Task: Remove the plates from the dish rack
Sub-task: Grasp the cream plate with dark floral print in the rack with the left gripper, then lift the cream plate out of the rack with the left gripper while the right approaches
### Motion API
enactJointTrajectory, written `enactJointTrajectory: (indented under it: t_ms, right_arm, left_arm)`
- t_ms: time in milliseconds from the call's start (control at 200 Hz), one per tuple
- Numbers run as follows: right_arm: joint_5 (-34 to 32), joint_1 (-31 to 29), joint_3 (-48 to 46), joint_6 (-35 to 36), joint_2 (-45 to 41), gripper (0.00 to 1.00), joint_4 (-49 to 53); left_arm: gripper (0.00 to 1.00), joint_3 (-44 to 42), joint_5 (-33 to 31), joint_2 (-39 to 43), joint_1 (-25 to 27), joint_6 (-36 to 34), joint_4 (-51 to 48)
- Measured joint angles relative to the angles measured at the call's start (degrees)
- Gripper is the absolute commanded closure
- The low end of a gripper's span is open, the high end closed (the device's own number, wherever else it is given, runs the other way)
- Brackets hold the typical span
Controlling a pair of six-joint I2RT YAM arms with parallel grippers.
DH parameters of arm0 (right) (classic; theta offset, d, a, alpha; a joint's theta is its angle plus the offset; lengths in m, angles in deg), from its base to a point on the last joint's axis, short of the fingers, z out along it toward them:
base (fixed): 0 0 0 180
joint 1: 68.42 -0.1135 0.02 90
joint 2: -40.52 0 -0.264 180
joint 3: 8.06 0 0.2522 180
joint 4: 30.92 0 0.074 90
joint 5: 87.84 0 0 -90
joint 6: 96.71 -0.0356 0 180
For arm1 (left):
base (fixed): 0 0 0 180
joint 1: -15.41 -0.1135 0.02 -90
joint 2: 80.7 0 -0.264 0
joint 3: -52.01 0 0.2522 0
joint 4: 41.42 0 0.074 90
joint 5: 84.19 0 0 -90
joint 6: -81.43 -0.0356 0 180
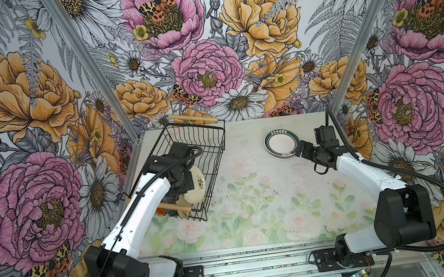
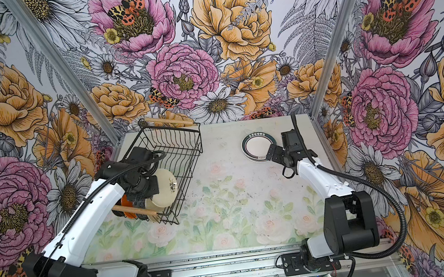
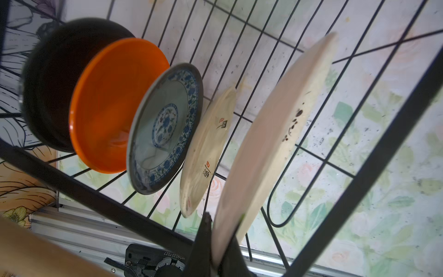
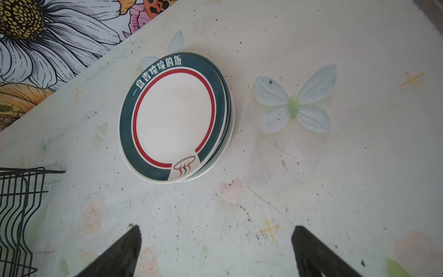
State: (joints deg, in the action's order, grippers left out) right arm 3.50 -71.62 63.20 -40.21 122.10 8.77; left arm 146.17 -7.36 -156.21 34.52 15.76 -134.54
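The black wire dish rack (image 1: 209,135) (image 2: 183,141) stands at the table's back left. Inside it my left gripper (image 3: 221,227) (image 1: 188,182) is shut on the rim of a cream plate (image 3: 275,134) (image 1: 198,178) with a dark floral motif, held on edge. To the left of it stand a cream plate with characters (image 3: 206,151), a blue-patterned plate (image 3: 165,124), an orange plate (image 3: 107,108) and a black plate (image 3: 48,84). A stack of teal-rimmed plates (image 4: 175,115) (image 1: 280,143) lies on the table at the back right. My right gripper (image 4: 215,239) (image 1: 301,149) hovers open just beside the stack, holding nothing.
Two wooden rod handles cross the rack's ends, the far handle (image 1: 192,118) and the near handle (image 1: 174,207). The floral table (image 1: 265,197) stretches between rack and stack. Patterned walls enclose three sides, and a metal rail (image 1: 244,257) with the arm bases runs along the front.
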Motion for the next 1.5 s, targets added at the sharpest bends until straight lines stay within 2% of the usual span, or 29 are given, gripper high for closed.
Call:
enactJointTrajectory:
  t_ms: [210, 375, 500, 635, 856, 1076, 1366, 1501]
  right_arm:
    - [-0.11, 0.00, 0.59, 0.17, 0.02, 0.01, 0.00]
    - [-2.40, -0.74, 0.81, 1.09, -0.17, 0.00, 0.02]
    - [-5.18, -1.57, 0.35, 2.19, -2.27, 0.00, -0.24]
    - [-6.75, -1.77, -1.22, 3.19, -6.05, 0.01, -0.98]
    - [-5.97, -1.77, -4.59, 4.22, -9.16, 0.01, -3.65]
    - [0.46, -1.77, -10.71, 3.82, -13.22, 0.00, -9.31]
    - [17.11, -1.77, -15.08, -1.84, -13.20, 0.01, -24.50]
    - [24.04, -2.16, -17.29, -6.95, -11.52, 0.06, -34.14]
  left_arm:
    - [1.00, 14.45, -7.04, 2.32, -1.70, -2.27, 0.39]
    - [1.00, 16.76, -9.66, 5.68, -4.74, 0.13, 5.81]
    - [1.00, 11.74, -9.79, 9.38, -5.60, 5.62, 12.79]
    - [1.00, -0.09, -6.54, 13.53, -4.94, 13.53, 25.18]
    - [1.00, -15.82, -2.43, 14.80, -0.55, 26.36, 43.91]
    - [1.00, -25.05, -1.25, 14.32, 3.45, 35.65, 58.73]
    - [1.00, -19.78, 9.40, 1.68, 6.71, 39.56, 67.30]
    - [1.00, -18.82, 14.53, -3.48, 9.31, 41.83, 70.42]
